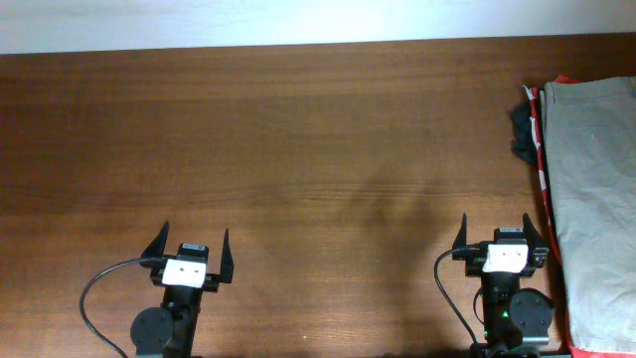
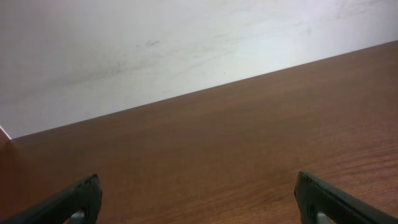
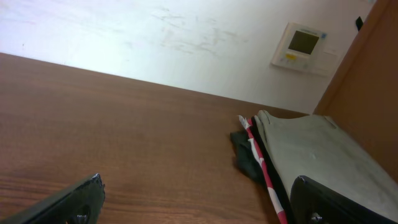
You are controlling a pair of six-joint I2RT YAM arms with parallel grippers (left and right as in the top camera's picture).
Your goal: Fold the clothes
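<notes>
The shorts lie just right of and ahead of the right gripper, their long axis running straight forward, well apart from the left gripper; both sets of jaws are spread wide and empty.

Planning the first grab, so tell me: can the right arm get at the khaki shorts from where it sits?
Probably yes. The khaki shorts lie uncovered at the right edge of the table, close beside the open right tool, with nothing between them.
</notes>
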